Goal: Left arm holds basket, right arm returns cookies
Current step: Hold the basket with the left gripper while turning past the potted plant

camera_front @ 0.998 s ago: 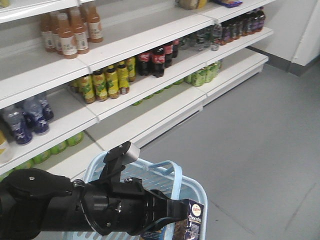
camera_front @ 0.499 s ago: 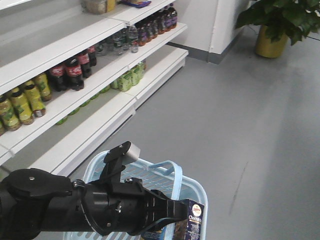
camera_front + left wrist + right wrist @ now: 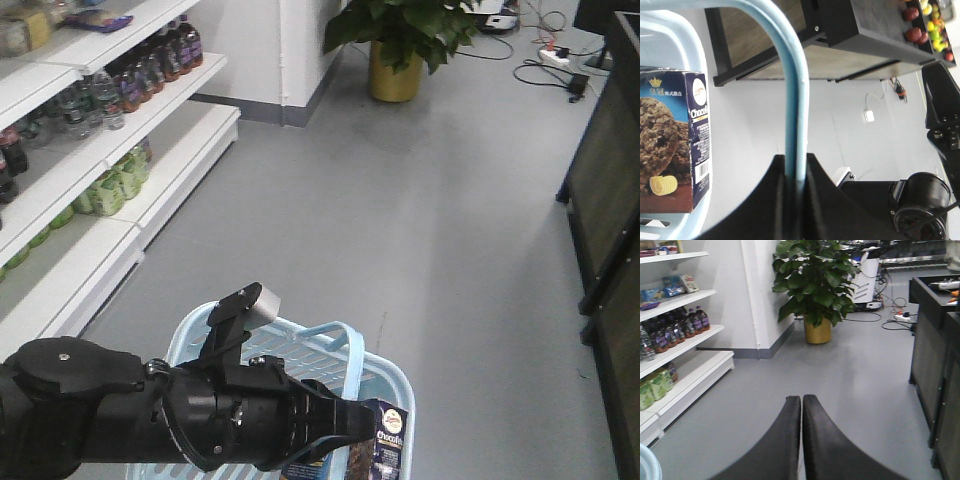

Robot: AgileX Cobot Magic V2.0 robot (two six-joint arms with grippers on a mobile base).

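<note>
A: What fills the front view?

B: A shop aisle with a grey floor [image 3: 400, 230]; at 6 o'clock sits a light blue basket [image 3: 398, 378] with slatted sides; the left arm [image 3: 100, 410], bulky and black, reaches across it from 8 o'clock; a black finger with a grey tip [image 3: 262, 303] sticks up above the arm.

A: Where are the cookies?

B: The cookies [image 3: 388, 440], a navy box, stand upright inside the basket, in its 4 o'clock corner; in the left wrist view the box sits at 9 o'clock, showing a cookie picture and a barcode.

A: Is the left end effector holding anything?

B: Yes; in the left wrist view the left end effector [image 3: 796, 162] is clamped on the basket's handle [image 3: 792, 90], which rises between its black fingers and arches over toward 11 o'clock.

A: And the right one?

B: The right end effector [image 3: 801, 399] has its two dark fingers pressed together with nothing between them; it points along bare floor; a sliver of the basket shows at 8 o'clock in its view.

A: What surrounds them?

B: In the front view, white shelves [image 3: 90, 260] of bottles run along 9 to 10 o'clock; a leafy plant [image 3: 400, 25] in a gold pot [image 3: 393, 78] stands at 12 o'clock; a dark cabinet [image 3: 610, 200] stands at 3 o'clock.
</note>
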